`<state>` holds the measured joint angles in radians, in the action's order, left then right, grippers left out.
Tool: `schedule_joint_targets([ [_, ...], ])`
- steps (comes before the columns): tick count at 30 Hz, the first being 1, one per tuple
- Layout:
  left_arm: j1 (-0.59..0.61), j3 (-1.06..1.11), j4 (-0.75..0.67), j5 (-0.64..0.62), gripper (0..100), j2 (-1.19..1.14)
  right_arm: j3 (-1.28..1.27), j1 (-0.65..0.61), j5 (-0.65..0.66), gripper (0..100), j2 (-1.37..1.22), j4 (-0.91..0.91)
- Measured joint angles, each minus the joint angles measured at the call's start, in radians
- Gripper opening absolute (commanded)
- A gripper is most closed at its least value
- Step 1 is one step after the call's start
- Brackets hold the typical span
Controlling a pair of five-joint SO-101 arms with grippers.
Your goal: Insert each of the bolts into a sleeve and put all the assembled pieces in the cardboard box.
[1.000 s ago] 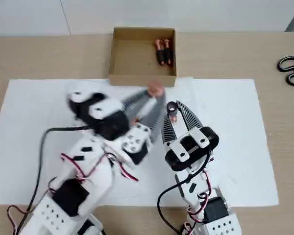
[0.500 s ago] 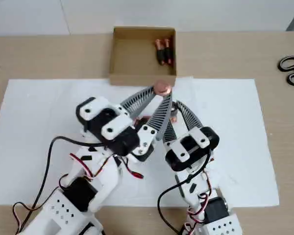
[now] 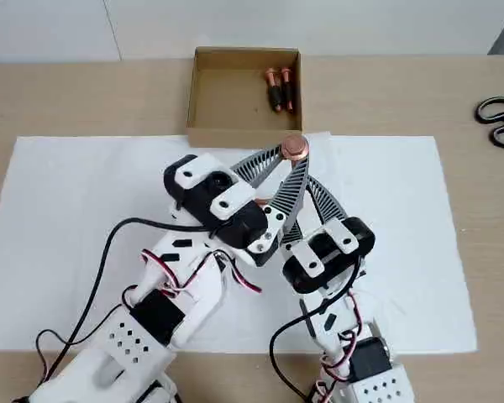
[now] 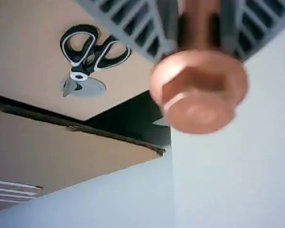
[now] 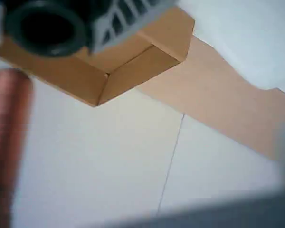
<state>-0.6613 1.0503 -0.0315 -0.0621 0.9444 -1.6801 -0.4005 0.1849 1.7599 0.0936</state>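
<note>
My left gripper (image 3: 292, 156) is shut on a copper bolt (image 3: 295, 149), head up, just in front of the cardboard box (image 3: 232, 96). In the left wrist view the bolt's head (image 4: 199, 90) hangs between the grey fingers (image 4: 133, 23). Directly below it my right gripper (image 3: 302, 190) is shut on a black sleeve (image 5: 45, 28), its tip partly hidden under the left fingers. The right wrist view shows the bolt's threaded shaft (image 5: 7, 142) beside the sleeve's open end, with the box corner (image 5: 133, 57) behind. Two assembled pieces (image 3: 279, 88) lie in the box.
A white paper sheet (image 3: 84, 193) covers the table under both arms. Black scissors (image 3: 500, 120) lie at the far right on the bare wood, and the scissors (image 4: 92, 47) also appear in the left wrist view.
My left arm has swung right and toward the box with the bolt, ending above the right gripper's tip. The right arm has stayed put.
</note>
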Motion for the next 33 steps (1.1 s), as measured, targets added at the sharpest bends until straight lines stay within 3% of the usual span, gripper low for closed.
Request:
schedule_joint_targets([
  [18, 0.000, 0.078, 0.035, 0.003, 1, -0.002, 0.000, -0.003, 0.000, 0.5, -0.002, 0.000],
  [22, 0.002, 0.078, 0.040, 0.006, 12, -0.002, 0.000, -0.003, 0.000, 0.5, -0.002, 0.000],
  [26, 0.003, 0.077, 0.144, 0.002, 23, -0.002, 0.000, -0.002, 0.000, 0.5, -0.002, 0.000],
  [33, 0.005, 0.071, 0.207, 0.002, 24, 0.002, 0.000, 0.002, 0.002, 0.5, -0.003, 0.002],
])
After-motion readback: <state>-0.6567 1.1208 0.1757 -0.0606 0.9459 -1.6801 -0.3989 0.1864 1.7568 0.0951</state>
